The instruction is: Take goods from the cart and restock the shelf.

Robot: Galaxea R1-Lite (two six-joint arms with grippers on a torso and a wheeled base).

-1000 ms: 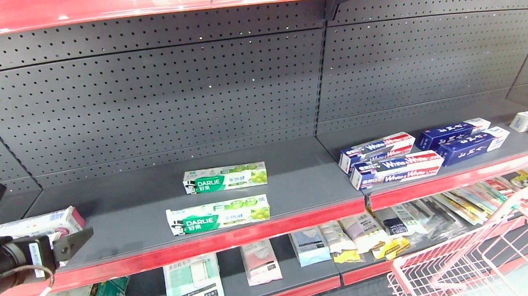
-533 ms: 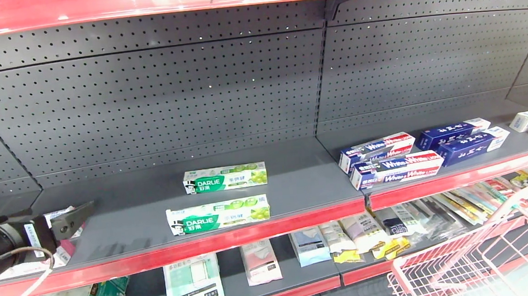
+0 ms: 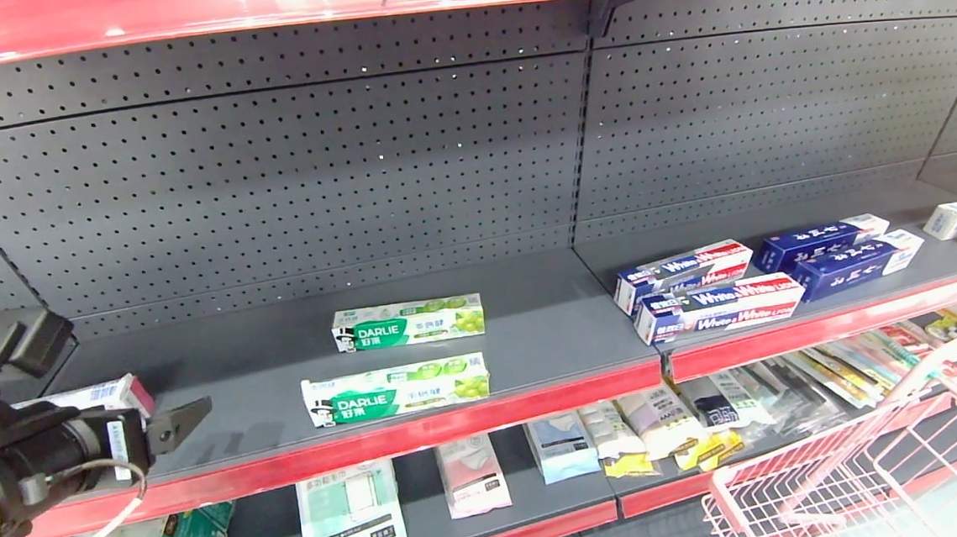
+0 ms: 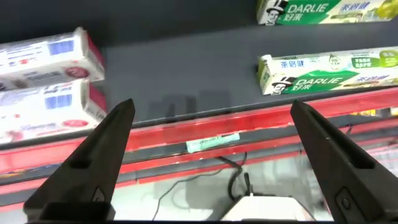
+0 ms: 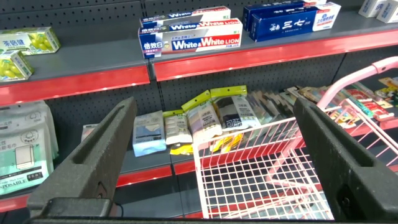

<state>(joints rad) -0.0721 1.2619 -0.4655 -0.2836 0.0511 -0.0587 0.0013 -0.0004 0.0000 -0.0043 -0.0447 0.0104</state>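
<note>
Two wide, empty claws: my left claw [image 4: 212, 109] hangs at the shelf [image 4: 186, 74] lip beside the pink-ended toothpaste boxes [image 4: 46, 59], my right claw [image 5: 214, 102] near the pink cart [image 5: 249, 163], and I judge my left claw moves right to the front green toothpaste box next.

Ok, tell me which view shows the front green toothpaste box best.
The head view: the front green toothpaste box lies whole and unblocked near the shelf edge. The left wrist view shows it closer but cut off at the frame edge. The right wrist view catches just one end.
</note>
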